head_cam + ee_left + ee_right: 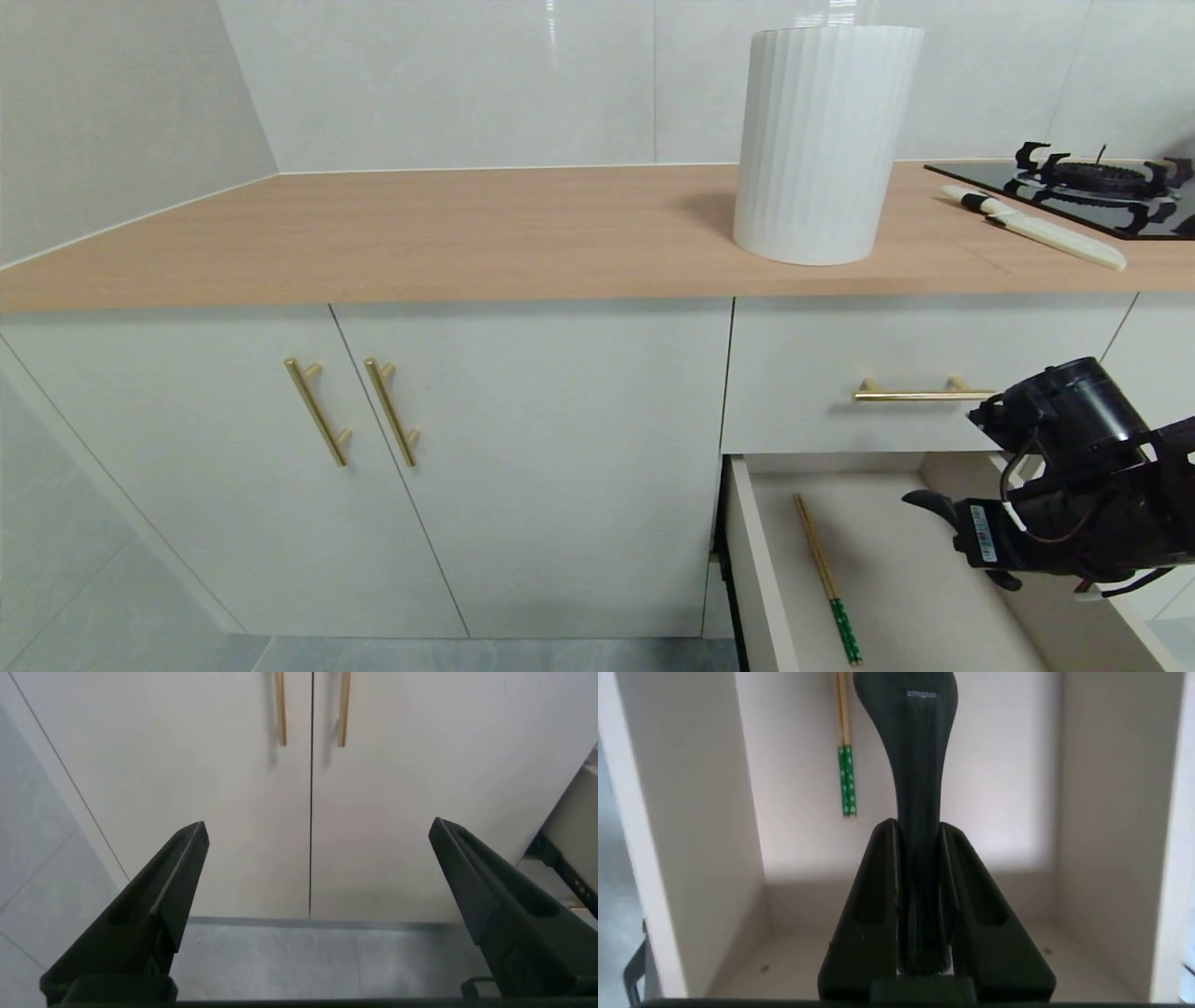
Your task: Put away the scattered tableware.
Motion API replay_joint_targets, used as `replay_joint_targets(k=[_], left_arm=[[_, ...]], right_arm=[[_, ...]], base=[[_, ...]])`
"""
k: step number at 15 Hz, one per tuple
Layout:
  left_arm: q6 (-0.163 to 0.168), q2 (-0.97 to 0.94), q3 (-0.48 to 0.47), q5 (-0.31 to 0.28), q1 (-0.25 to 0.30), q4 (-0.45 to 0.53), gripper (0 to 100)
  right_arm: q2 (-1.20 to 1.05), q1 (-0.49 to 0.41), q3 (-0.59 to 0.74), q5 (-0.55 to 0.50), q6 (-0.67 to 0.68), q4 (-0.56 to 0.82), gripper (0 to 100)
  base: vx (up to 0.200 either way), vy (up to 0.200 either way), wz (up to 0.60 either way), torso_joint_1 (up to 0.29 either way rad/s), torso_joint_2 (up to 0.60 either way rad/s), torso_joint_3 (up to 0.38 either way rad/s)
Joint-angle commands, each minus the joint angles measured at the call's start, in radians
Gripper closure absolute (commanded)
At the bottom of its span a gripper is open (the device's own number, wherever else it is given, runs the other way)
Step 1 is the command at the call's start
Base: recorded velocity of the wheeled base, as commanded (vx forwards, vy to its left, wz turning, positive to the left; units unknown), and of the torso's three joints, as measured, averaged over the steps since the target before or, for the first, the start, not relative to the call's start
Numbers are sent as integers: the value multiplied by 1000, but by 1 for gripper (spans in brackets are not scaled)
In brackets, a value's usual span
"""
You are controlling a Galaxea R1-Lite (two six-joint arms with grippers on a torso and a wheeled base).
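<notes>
**Long black utensil (pixel 913 756) held over the open drawer, release next**

Tableware is partly stowed. A pair of wooden chopsticks with green tips (pixel 826 579) lies inside the white pull-out drawer (pixel 752 551), close to its left wall. The right pincer (pixel 918 833) is clamped tight on the black utensil and hangs above the drawer's right half. The step in hand looks like the placing of this piece. The next move probably calls for lowering it until it nearly rests on the drawer floor, clear of the chopsticks, and only then parting the jaws.

One item seems left to fetch: a cream-coloured knife with a black band (pixel 1036 229) lies near the right end of the wood-topped table (pixel 420 233), just beside the black gas hob (pixel 1092 182). A tall white ribbed container (pixel 817 140) stands near the table's front edge.

The right wrist view shows the grip and the utensil's widening far end. Whether it is a spoon or a spatula I cannot tell. The left wrist view shows the left pincer (pixel 315 833) spread wide and empty, facing the white cabinet doors (pixel 402 812).
</notes>
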Motion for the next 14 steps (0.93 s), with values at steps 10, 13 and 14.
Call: replay_joint_targets(k=[10,13,14], left_arm=[[0,2,0,0,0,0,0],[0,2,-1,0,0,0,0],[0,2,-1,0,0,0,0]], right_arm=[[358,-1,95,-81,-35,-322,100],[495,-2,136,-157,-42,-509,100],[541,-19,141,-161,-65,-558,100]], base=[[0,0,0,0,5,4],[0,0,0,0,0,0],[0,0,0,0,0,0]])
